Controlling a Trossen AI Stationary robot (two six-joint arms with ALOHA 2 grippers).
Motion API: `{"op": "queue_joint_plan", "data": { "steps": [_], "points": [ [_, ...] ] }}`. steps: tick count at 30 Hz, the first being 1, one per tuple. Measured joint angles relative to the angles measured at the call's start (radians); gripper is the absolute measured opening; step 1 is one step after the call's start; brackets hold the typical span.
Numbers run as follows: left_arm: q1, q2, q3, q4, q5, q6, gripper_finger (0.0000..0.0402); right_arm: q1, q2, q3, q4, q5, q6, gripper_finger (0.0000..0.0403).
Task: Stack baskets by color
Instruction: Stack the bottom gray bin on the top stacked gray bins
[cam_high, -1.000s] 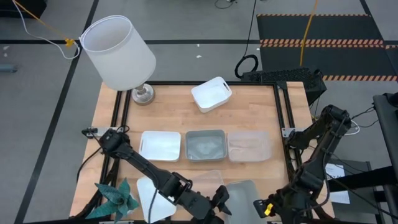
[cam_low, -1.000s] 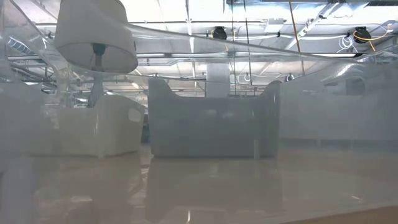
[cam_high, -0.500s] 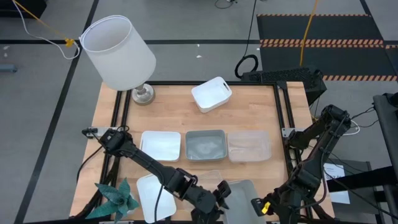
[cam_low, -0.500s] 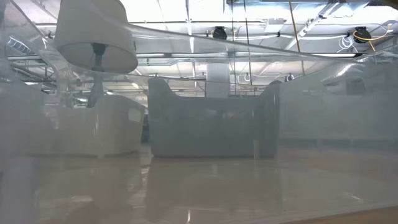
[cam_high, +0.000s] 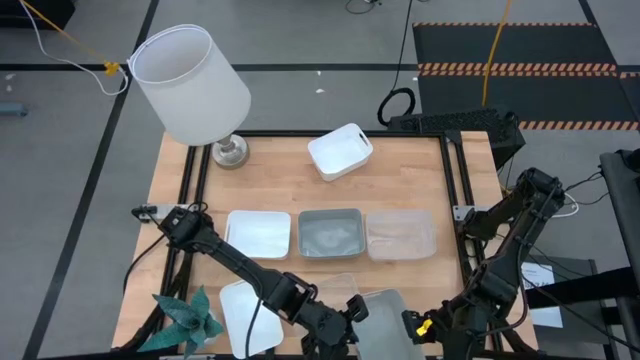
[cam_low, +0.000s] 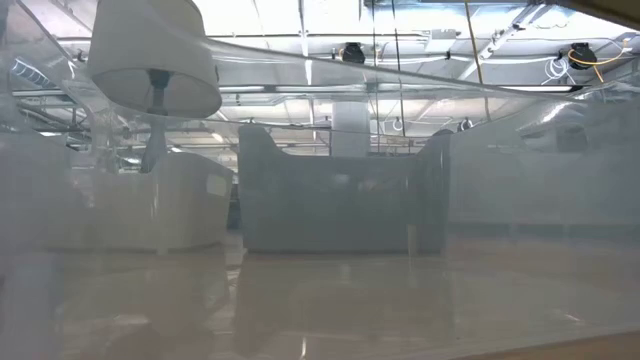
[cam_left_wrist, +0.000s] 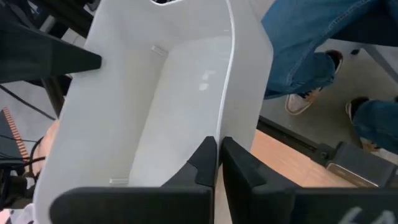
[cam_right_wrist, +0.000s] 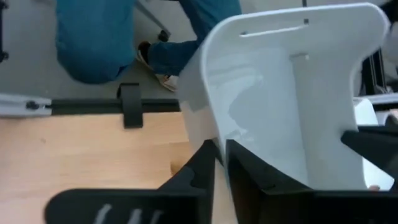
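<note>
A pale grey-white basket (cam_high: 385, 305) hangs between my two grippers at the table's near edge. My left gripper (cam_high: 352, 308) is shut on its left side and my right gripper (cam_high: 412, 325) on its right side. A clear basket (cam_high: 338, 285) sits just behind the left gripper, and a white one (cam_high: 243, 315) lies at the near left. A white (cam_high: 258, 233), a grey-blue (cam_high: 330, 232) and a clear basket (cam_high: 400, 234) stand in a row across the middle. Another white basket (cam_high: 340, 150) rests at the far side. My left gripper pinches the rim of one long wall (cam_left_wrist: 231, 118), one finger (cam_left_wrist: 202, 165) inside the basket and the other outside. It comes slanting down from the table's left. The basket sits tilted in the hold. My right gripper pinches the opposite wall at its rim (cam_right_wrist: 213, 134), one finger (cam_right_wrist: 249, 168) inside and one outside. It comes slanting down from the table's right. The slotted end wall (cam_right_wrist: 273, 30) points away from it.
A large white lamp (cam_high: 190, 85) stands at the far left corner. A green plant (cam_high: 185, 320) sits at the near left. A person's legs in jeans (cam_left_wrist: 311, 37) show just beyond the table's near edge. Bare wood lies between the row and the far basket.
My left gripper has moved a little down toward the pale basket and shut on its wall. My right gripper has rolled slightly while staying in place, tipping the basket a little.
</note>
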Motion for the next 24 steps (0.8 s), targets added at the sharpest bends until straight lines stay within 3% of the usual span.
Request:
{"op": "queue_joint_plan", "data": {
  "steps": [12, 24],
  "points": [
    [0.002, 0.000, 0.000, -0.030, 0.009, -0.033, 0.0004, -0.003, -0.010, 0.000, 0.079, 0.084, 0.332, 0.0166],
    [-0.001, -0.018, 0.002, -0.036, -0.016, -0.076, 0.0003, 0.008, -0.112, 0.000, 0.065, 0.133, 0.703, 0.0290]
  ]
}}
